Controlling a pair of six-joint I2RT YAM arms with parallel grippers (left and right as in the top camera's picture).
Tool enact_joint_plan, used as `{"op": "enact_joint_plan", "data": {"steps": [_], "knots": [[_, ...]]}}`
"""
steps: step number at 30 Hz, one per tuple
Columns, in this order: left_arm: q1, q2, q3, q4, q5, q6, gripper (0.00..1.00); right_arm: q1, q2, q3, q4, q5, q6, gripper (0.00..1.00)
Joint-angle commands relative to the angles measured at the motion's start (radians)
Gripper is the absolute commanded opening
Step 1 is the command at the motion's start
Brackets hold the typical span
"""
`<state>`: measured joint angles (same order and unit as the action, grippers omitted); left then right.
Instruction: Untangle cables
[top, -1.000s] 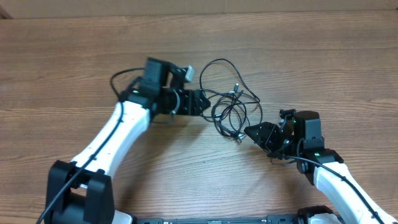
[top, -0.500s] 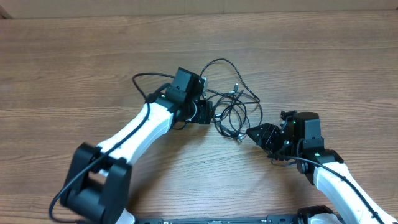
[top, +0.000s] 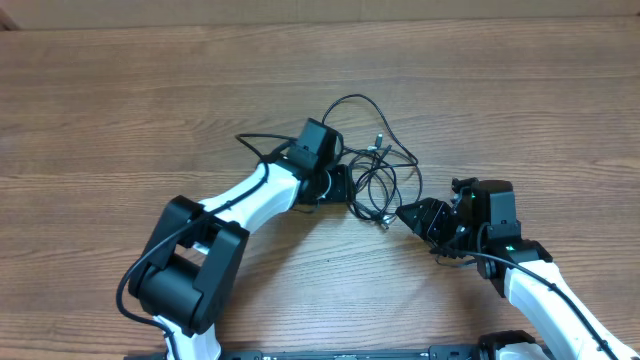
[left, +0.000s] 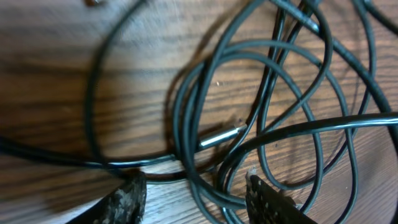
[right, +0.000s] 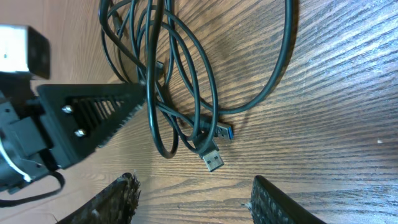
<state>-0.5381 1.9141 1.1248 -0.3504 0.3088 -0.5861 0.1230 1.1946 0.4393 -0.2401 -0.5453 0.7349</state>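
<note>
Cables (top: 375, 175), tangled on desk (top: 120, 120): left gripper (top: 343, 186) newly arrived from 9 o'clock, half-wide, narrowing onto strands; right gripper (top: 403, 213), 4 o'clock, half-wide, empty; pull imminent

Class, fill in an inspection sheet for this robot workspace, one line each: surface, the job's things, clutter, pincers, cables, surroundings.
Surface: bare wooden table.
Job's things: two thin black cords tangled in overlapping loops at the centre; their USB plugs lie close together on the wood, one with a blue insert.
Clutter: nothing seen.
Pincers: left pincer open, jaws straddling cord strands; right pincer open and empty, just short of the plugs.
Cables: thicker black robot wire arcs off the left arm.
Surroundings: pale strip beyond the table's far edge.
</note>
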Motion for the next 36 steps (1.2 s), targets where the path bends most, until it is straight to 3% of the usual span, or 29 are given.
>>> {"op": "enact_joint_plan", "data": {"steps": [1, 5, 8, 19, 31, 36], "knots": [[-0.018, 0.026, 0.005, 0.008, -0.005, -0.05, 0.49, -0.005, -0.003, 0.0, -0.002, 0.006, -0.011, 0.57], [-0.018, 0.028, 0.005, 0.011, -0.006, -0.05, 0.27, -0.005, -0.003, 0.0, -0.002, 0.006, -0.011, 0.57], [-0.018, 0.028, 0.005, 0.011, -0.005, -0.05, 0.16, -0.005, -0.003, 0.0, -0.002, 0.006, -0.011, 0.57], [-0.019, 0.028, 0.005, 0.011, -0.006, -0.051, 0.13, -0.005, -0.003, 0.0, -0.001, 0.006, -0.011, 0.57], [-0.04, 0.028, 0.005, 0.02, -0.075, -0.095, 0.24, -0.005, -0.003, 0.0, -0.001, 0.006, -0.011, 0.57], [-0.04, 0.028, 0.005, 0.024, -0.075, -0.095, 0.08, -0.005, -0.003, 0.0, -0.001, 0.006, -0.011, 0.57]]}}
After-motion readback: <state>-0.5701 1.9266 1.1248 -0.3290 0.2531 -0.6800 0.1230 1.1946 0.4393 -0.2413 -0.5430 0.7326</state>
